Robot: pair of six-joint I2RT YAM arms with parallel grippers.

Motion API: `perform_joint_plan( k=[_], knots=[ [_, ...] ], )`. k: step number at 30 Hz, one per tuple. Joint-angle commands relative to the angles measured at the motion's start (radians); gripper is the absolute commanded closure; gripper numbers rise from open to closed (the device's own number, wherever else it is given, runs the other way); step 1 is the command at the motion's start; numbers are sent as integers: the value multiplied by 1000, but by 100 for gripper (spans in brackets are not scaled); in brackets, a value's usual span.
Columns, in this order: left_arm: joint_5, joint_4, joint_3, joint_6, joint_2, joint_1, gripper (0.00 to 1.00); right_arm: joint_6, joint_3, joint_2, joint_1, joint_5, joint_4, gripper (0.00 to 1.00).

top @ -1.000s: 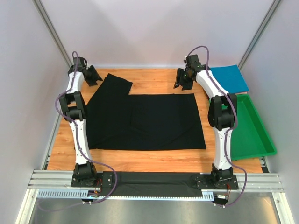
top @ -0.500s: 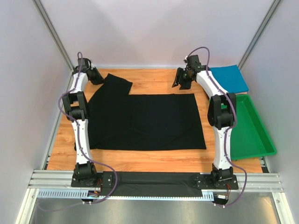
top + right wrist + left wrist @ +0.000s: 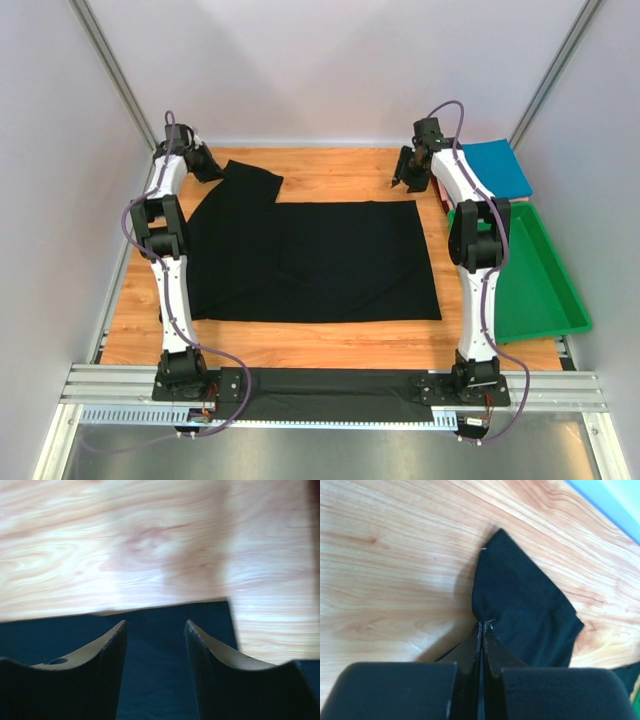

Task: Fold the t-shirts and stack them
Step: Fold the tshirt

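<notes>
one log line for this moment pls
step: fold black t-shirt | left gripper: shut on sleeve | right gripper: open, at far-right corner, no grip | teal t-shirt: far right

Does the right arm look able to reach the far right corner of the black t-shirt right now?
Probably yes: the right gripper hangs open right by that corner of the black t-shirt, and nothing lies between them.

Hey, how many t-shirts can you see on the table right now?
At least 3: a black t-shirt spread across the middle of the table, and a stack of folded t-shirts, teal-blue on top, at the far right corner. The right arm may hide another.
</notes>
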Motion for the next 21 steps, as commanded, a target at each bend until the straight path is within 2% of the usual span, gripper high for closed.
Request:
perform_joint_plan(
  k=[1, 14, 21],
  knots=[
    [53, 35, -12, -4, -97, -3, 100, -76, 26, 29, -13, 78, -26, 48],
    [53, 46, -12, -8, -100, -3, 100, -266, 29, 78, -55, 55, -29, 49],
    [47, 47, -8, -8, -95, -4, 100, -311, 35, 111, -61, 32, -17, 51]
  ],
)
